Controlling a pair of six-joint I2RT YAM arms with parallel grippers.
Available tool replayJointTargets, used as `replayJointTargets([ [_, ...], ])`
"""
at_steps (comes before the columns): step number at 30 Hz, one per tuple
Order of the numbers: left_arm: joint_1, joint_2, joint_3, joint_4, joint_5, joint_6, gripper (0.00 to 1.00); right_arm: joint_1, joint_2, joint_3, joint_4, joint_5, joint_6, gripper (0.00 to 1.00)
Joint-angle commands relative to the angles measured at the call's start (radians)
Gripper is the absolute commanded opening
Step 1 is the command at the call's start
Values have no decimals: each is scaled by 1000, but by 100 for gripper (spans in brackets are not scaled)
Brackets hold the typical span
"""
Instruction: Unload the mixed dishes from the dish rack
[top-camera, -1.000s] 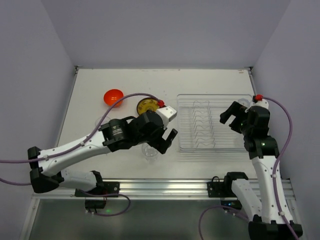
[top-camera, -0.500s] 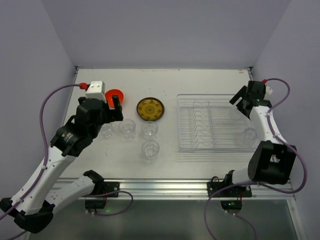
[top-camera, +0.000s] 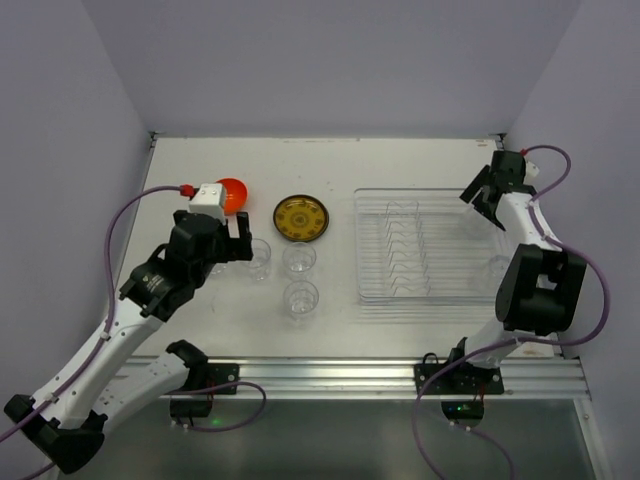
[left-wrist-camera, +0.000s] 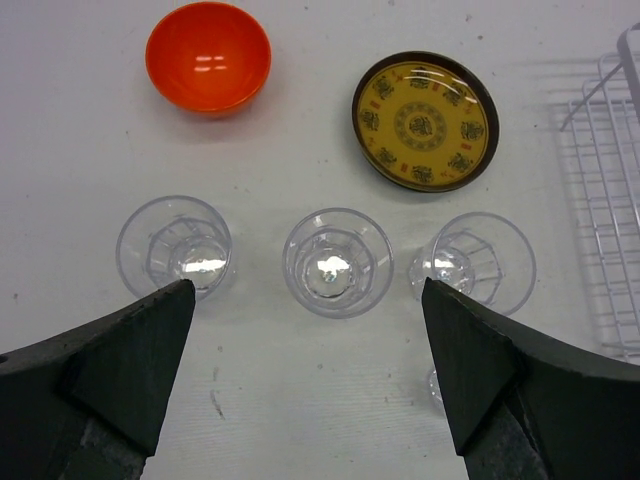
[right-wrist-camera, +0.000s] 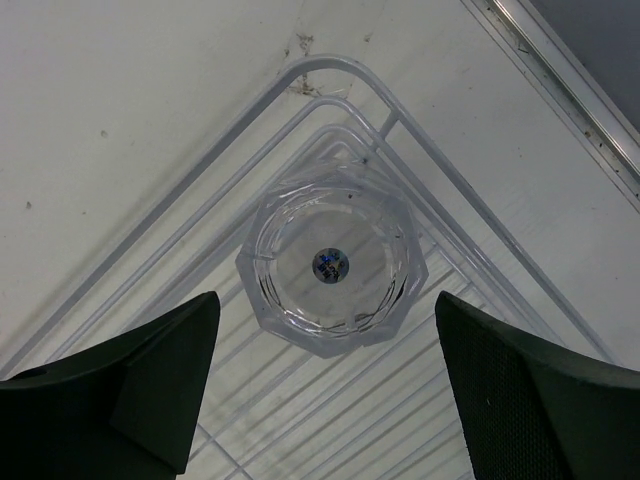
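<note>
Several clear cups stand on the table left of the dish rack (top-camera: 430, 290): three in a row (left-wrist-camera: 174, 245) (left-wrist-camera: 337, 262) (left-wrist-camera: 473, 262) and one nearer (top-camera: 300, 298). The orange-red bowl (top-camera: 232, 192) and the patterned yellow-brown plate (top-camera: 301, 218) lie behind them. My left gripper (top-camera: 238, 245) is open and empty above the row (left-wrist-camera: 307, 297). My right gripper (top-camera: 482, 196) is open over the rack's far right corner, above an upside-down cup (right-wrist-camera: 333, 262) and not touching it (right-wrist-camera: 327, 305). Another cup (top-camera: 497, 268) sits at the rack's right side. The black and lime green plates are out of view.
White wire dividers (top-camera: 405, 245) run down the middle of the rack. The rack's left edge shows in the left wrist view (left-wrist-camera: 610, 200). Walls close the table at the back and both sides. A metal rail (top-camera: 330, 375) runs along the near edge.
My left arm swung from beside the rack to the left, and now hangs over the row of cups. My right gripper moved from the rack's right side to its far right corner.
</note>
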Motion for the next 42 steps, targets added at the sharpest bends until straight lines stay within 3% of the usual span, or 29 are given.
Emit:
replayJointTargets([
  [1, 8, -16, -4, 70, 22, 30, 100, -10, 36, 44, 42, 32, -20, 89],
  [8, 6, -22, -15, 83, 51, 41, 100, -20, 81, 55, 60, 28, -12, 76],
  [14, 8, -28, -18, 83, 59, 42, 100, -23, 112, 61, 66, 35, -15, 72],
  [21, 8, -30, -19, 88, 63, 47, 100, -23, 60, 9, 85, -7, -18, 31],
  [24, 8, -36, -18, 87, 60, 47, 100, -25, -11, -43, 114, -30, -21, 17],
  [28, 8, -38, -16, 85, 53, 47, 100, -23, -74, -80, 132, -52, -17, 6],
  [35, 8, -41, -13, 85, 43, 45, 100, -23, -141, -108, 137, -87, -11, 0],
  [42, 8, -41, 11, 83, 72, 27, 100, -23, -275, -183, 143, -158, 0, 0],
])
